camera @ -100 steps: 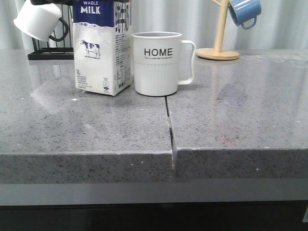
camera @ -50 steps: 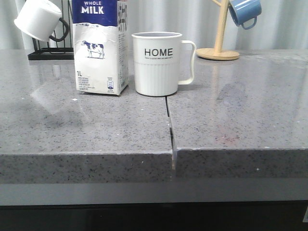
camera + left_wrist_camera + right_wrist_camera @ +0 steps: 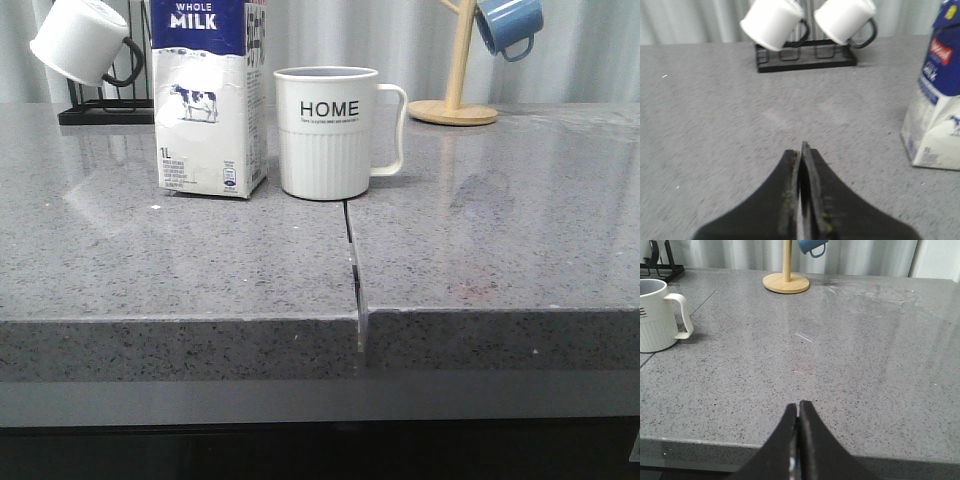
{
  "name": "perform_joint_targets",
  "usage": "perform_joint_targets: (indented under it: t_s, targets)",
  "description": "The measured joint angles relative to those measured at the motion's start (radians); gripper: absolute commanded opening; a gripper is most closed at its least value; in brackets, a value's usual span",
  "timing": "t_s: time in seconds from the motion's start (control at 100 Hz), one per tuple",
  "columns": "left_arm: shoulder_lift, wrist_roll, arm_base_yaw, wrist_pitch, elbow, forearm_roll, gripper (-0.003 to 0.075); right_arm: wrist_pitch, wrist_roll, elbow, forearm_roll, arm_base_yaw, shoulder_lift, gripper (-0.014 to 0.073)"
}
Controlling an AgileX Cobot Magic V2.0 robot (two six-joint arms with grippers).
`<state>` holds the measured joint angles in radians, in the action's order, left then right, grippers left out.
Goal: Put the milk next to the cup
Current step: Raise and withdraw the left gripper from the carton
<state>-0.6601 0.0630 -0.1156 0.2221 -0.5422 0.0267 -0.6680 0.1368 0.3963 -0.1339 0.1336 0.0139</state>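
The milk (image 3: 208, 100) is set upright just beside the cup (image 3: 328, 132), well beyond both jaws, which are closed and empty; nothing appears left.

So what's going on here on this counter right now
Nothing is being handled at this moment. The milk stands upright on the counter just left of the cup, with a narrow gap between them. Both grippers are shut and empty: the left gripper is off to the carton's side, and the right gripper is over bare counter, away from the cup. The placing looks done.
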Motion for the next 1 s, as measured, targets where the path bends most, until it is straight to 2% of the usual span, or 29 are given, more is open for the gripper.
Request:
perform_joint_targets:
  t_s: [0.15,0.87,1.0]
  targets:
    - [0.109,0.000,0.034,0.041,0.063,0.000,-0.0021,0.000,0.000,0.000,0.000,0.000,0.000,-0.0059]
    - [0.619,0.000,0.039,0.074,0.453,-0.018,-0.0021,0.000,0.000,0.000,0.000,0.000,0.000,-0.0059]
    - [0.665,0.000,0.039,0.077,0.518,-0.018,-0.0020,0.002,0.000,0.000,0.000,0.000,0.000,-0.0059]
